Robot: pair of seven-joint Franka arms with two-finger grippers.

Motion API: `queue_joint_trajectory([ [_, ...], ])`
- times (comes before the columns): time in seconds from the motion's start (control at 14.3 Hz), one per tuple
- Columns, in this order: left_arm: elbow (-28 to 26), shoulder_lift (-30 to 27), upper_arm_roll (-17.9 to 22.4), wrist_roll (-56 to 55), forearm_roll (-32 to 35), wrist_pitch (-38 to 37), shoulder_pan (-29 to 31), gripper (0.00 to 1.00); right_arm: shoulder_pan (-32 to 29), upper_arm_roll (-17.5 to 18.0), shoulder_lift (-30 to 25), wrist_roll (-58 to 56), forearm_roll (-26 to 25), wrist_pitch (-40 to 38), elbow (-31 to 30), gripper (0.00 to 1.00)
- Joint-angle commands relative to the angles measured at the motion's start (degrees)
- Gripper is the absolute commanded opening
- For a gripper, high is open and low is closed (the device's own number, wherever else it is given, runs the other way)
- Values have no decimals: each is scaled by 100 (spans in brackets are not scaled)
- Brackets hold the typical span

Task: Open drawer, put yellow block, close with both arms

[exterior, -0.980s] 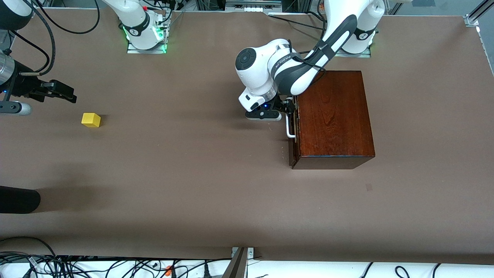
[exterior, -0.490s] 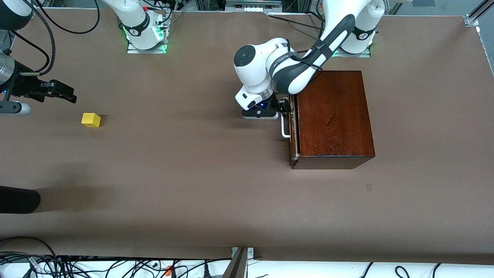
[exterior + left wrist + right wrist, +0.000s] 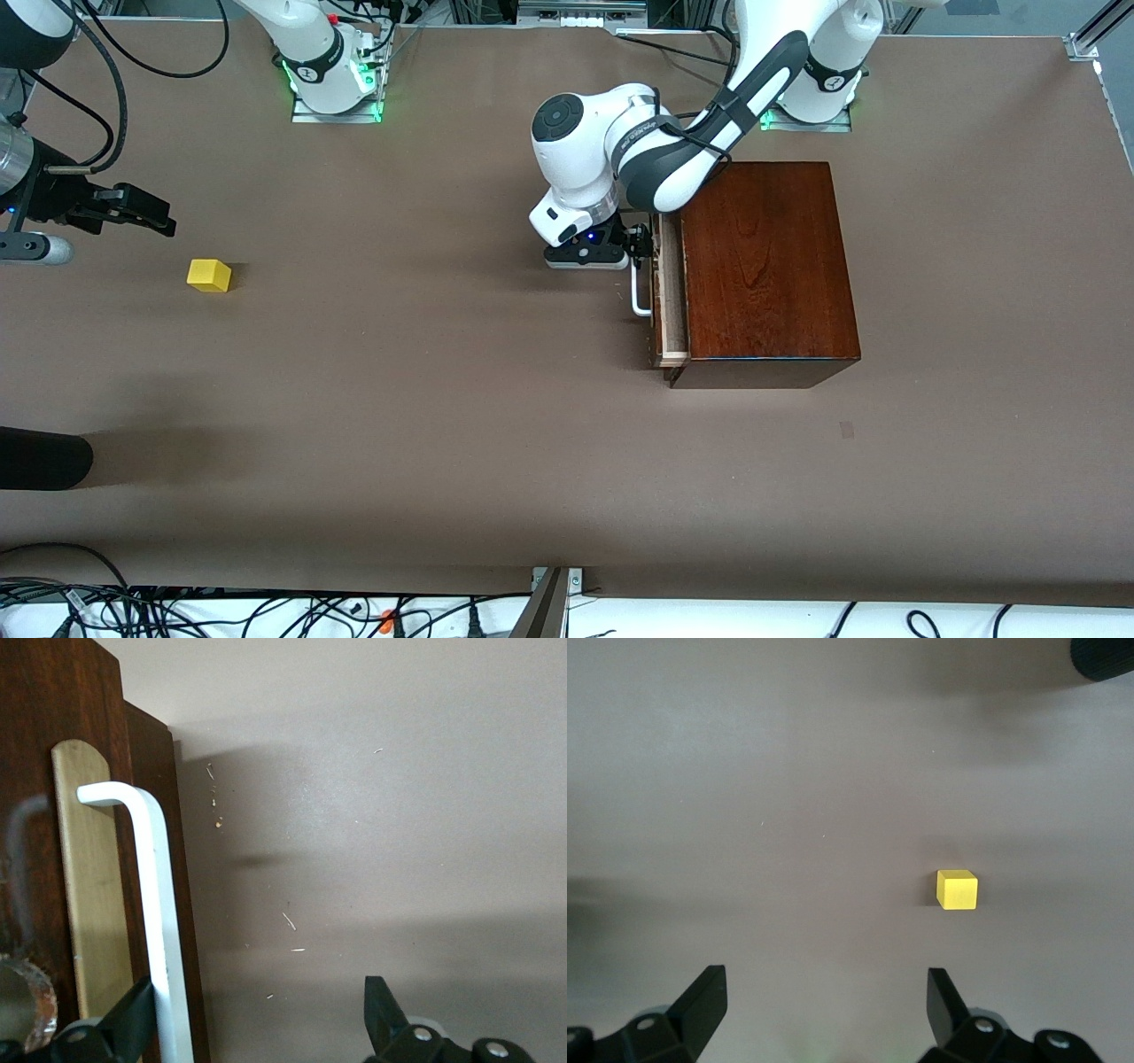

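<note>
The dark reddish-brown wooden box (image 3: 766, 266) stands toward the left arm's end of the table. Its drawer (image 3: 671, 301) is slid out a little and shows a pale wood edge. My left gripper (image 3: 640, 244) is open, and one finger (image 3: 133, 1019) is hooked against the inner side of the white handle (image 3: 639, 292), which also shows in the left wrist view (image 3: 155, 904). The yellow block (image 3: 209, 276) lies on the table toward the right arm's end. My right gripper (image 3: 146, 213) is open and empty and hovers beside the block, which shows in the right wrist view (image 3: 957, 889).
A dark rounded object (image 3: 44, 458) juts in at the right arm's end, nearer to the front camera than the block. Cables (image 3: 177, 611) lie along the table's front edge. The brown table (image 3: 425, 372) stretches between block and box.
My left gripper has moved toward the right arm's end with the handle, and the drawer has slid out a little. The right arm and the block have not moved.
</note>
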Motion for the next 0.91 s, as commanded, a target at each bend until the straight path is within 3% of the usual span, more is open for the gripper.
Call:
queue_joint_trajectory([
  [0.0,406,385,-30,-131,-85,371,-244,100,-2,-10,-18,30,44,-29,14,100],
  [0.84,714,561,-30,-131,-191,379,-490,100,-11,-10,-18,30,44,-38,6,100],
])
